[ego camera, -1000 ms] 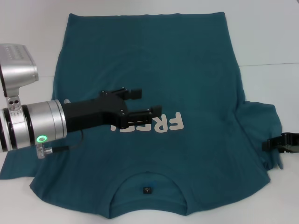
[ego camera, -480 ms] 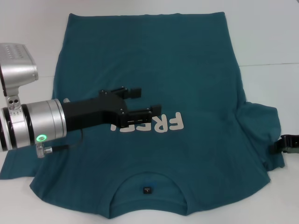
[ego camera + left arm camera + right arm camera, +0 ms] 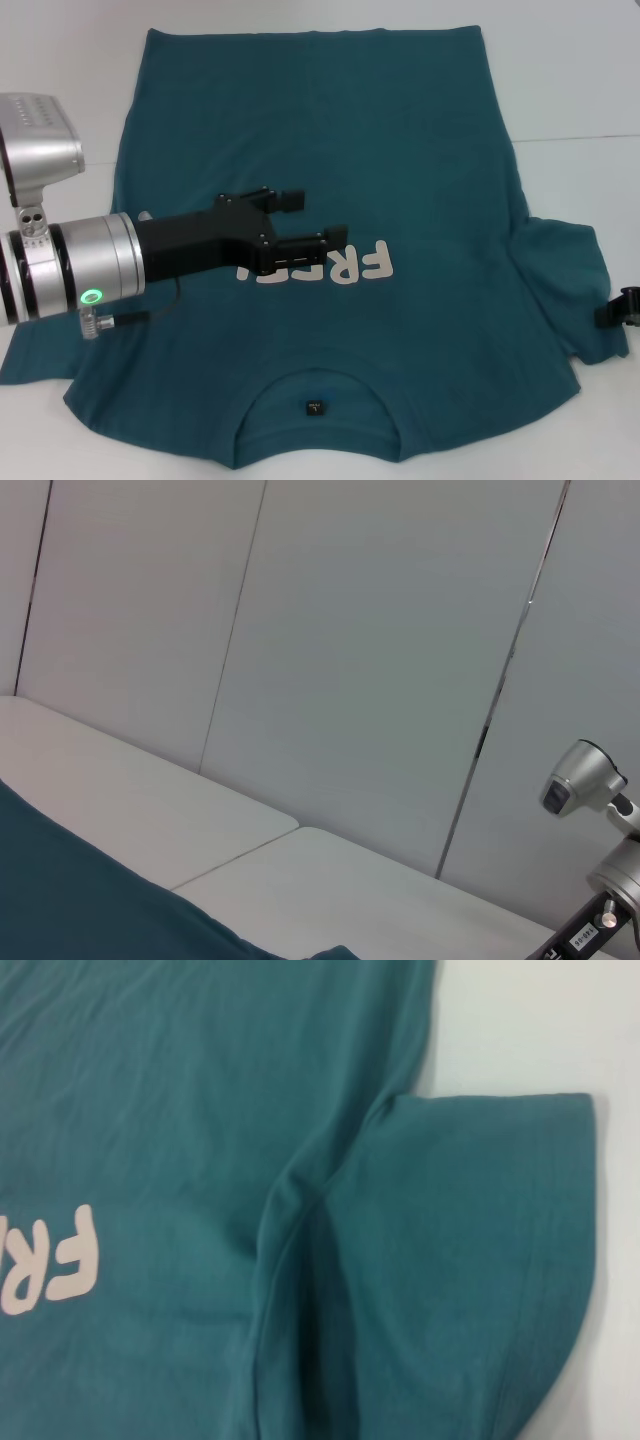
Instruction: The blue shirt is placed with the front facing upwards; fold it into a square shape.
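The blue shirt (image 3: 400, 150) lies flat, front up, on the white table (image 3: 570, 80), collar nearest me with a small black label (image 3: 315, 407) inside the neckline. My left gripper (image 3: 315, 220) hovers open over the chest and covers part of the pale "FREE" print (image 3: 355, 265). Only a black tip of my right gripper (image 3: 620, 308) shows at the right edge, closed on the hem of the right sleeve (image 3: 565, 275). The right wrist view looks down on that sleeve (image 3: 460, 1260) and the letters "FR" (image 3: 60, 1265).
The left sleeve (image 3: 35, 350) spreads out under my left arm. A table seam (image 3: 580, 138) runs right of the shirt. The left wrist view shows a grey panelled wall (image 3: 350, 660), a strip of shirt (image 3: 60, 900) and the right arm (image 3: 600, 880) far off.
My right gripper has closed on the hem of the right sleeve and pulled it a little to the right, and is now almost out of the head view. The left gripper has barely moved.
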### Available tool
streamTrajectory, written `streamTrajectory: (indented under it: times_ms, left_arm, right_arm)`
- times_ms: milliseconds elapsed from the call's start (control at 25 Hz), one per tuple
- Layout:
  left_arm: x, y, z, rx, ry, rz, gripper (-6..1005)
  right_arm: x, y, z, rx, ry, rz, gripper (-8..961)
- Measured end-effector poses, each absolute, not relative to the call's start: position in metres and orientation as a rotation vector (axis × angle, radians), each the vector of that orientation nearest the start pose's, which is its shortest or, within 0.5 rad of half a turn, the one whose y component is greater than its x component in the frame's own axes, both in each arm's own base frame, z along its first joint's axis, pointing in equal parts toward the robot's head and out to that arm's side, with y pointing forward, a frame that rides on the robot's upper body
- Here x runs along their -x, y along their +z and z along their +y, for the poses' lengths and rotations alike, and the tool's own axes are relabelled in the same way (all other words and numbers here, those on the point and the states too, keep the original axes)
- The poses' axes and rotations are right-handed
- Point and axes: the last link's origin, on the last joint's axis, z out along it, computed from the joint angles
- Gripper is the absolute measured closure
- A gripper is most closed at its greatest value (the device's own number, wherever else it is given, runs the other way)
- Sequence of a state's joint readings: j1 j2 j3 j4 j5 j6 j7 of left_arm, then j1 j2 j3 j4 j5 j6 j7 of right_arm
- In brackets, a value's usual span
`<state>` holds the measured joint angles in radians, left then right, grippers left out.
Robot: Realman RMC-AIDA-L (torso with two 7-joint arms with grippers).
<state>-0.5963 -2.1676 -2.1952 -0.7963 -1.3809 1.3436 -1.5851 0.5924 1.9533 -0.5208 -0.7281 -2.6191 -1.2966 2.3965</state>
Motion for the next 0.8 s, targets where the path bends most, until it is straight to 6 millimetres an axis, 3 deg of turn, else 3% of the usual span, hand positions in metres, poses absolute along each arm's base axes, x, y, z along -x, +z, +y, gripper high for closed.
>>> streamTrajectory:
  times_ms: [800]
  left_arm:
    - [0.176,-0.028,0.371,2.663,-0.857,-0.631,124]
  right_arm:
    - [-0.366,0.091,0.351,1.898,0.094,1.713,920]
